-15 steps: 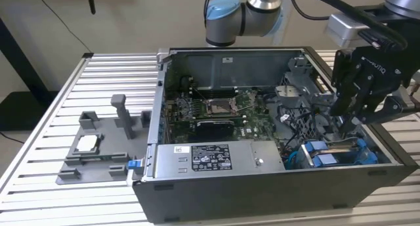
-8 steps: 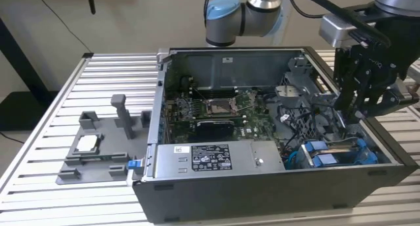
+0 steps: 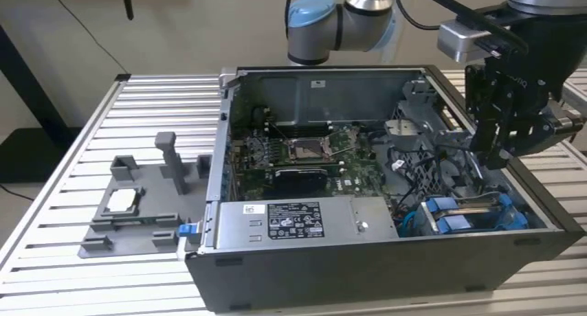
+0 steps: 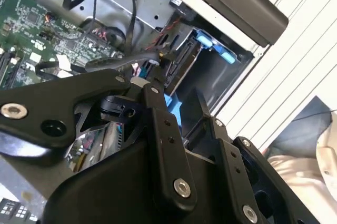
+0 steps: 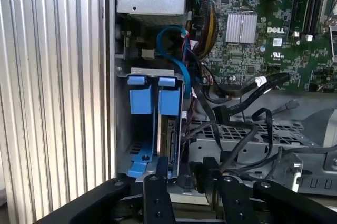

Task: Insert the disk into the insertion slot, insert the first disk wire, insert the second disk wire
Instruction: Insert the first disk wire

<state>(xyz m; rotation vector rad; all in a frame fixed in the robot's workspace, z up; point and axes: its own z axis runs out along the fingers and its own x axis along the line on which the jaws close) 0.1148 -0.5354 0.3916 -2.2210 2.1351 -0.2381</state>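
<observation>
Hovering over the disk (image 5: 169,105) seated in the insertion slot (image 5: 150,71), the claw (image 5: 181,174) holds nothing, jaws apart.

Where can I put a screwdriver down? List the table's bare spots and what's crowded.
Bare slats of the table lie behind the grey fixture, beside the computer case, and along the exterior view's left edge. Crowded: the insertion slot corner, with cables and the gripper close by.
</observation>
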